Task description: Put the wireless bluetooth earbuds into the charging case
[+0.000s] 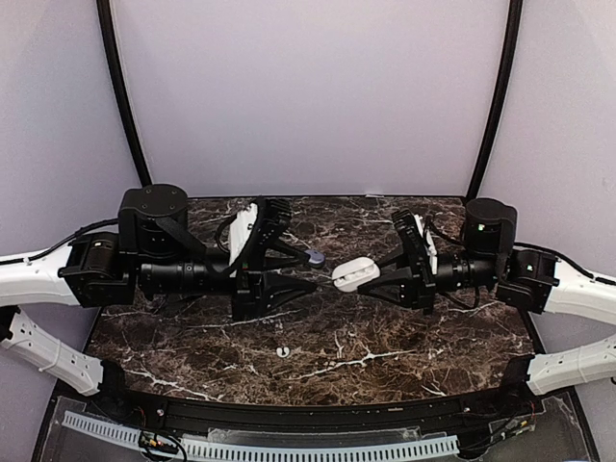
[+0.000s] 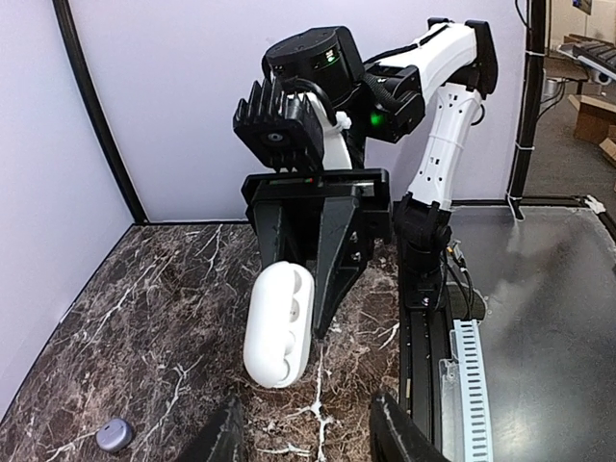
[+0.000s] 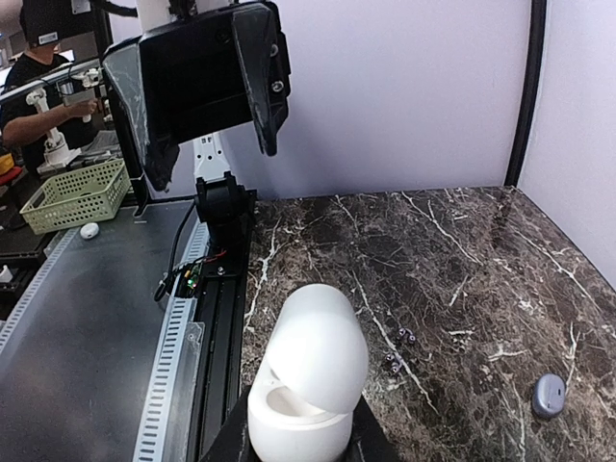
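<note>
My right gripper [image 1: 369,273] is shut on the charging case [image 1: 353,273], a white rounded hinged shell held above the marble. Its lid stands open. In the left wrist view the case [image 2: 279,325] shows its inner wells, and I cannot tell whether earbuds sit in them. The right wrist view has the case [image 3: 308,380] with its lid tipped over a hollow base, between my right gripper [image 3: 303,445] fingers. My left gripper [image 1: 316,270] faces the case, a short gap away. Seen from its own wrist, that gripper [image 2: 308,435] is open and holds nothing. A tiny white piece [image 1: 282,351], perhaps an earbud, lies toward the front.
A small lavender-grey round pebble [image 1: 315,258] lies on the marble table [image 1: 192,356] under the left fingertips; it also shows as the pebble [image 2: 114,435] and pebble [image 3: 549,395]. Two tiny glinting bits [image 3: 398,350] lie on the marble. A black rail [image 2: 428,366] runs along the front edge.
</note>
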Tool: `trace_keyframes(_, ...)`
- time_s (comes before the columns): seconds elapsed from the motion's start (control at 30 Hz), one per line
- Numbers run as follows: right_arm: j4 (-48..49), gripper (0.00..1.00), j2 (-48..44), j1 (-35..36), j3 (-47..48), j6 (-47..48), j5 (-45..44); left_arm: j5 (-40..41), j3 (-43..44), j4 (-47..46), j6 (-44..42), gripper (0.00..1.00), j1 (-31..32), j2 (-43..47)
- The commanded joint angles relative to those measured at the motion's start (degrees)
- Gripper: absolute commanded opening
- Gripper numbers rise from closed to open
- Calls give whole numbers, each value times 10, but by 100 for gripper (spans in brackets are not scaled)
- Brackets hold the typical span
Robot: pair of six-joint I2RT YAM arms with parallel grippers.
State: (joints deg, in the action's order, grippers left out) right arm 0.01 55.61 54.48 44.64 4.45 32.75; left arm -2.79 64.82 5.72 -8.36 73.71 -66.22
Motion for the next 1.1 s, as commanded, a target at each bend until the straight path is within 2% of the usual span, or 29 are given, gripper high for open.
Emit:
trace_keyframes(0.0, 61, 0, -5, -18, -15, -61, 41, 53, -8, 20, -3, 44, -4, -25)
trace_keyframes(0.13, 63, 0, -6, -24, -20, -67, 52, 89, -5, 11, -5, 52, -4, -44)
trace_keyframes(0.3, 60, 0, -11, -24, -24, -51, 63, 61, 17, 3, -6, 54, -4, -73)
trace_keyframes(0.47, 59, 0, -6, -23, -22, -48, 89, 42, 30, 4, -6, 49, -4, -94)
trace_keyframes(0.77, 40, 0, -8, -9, -19, -12, 92, 31, 22, -13, 5, 39, -5, -77)
trace_keyframes(1.07, 19, 0, -2, 3, -12, 11, 79, 3, 20, -17, 12, 38, -8, -62)
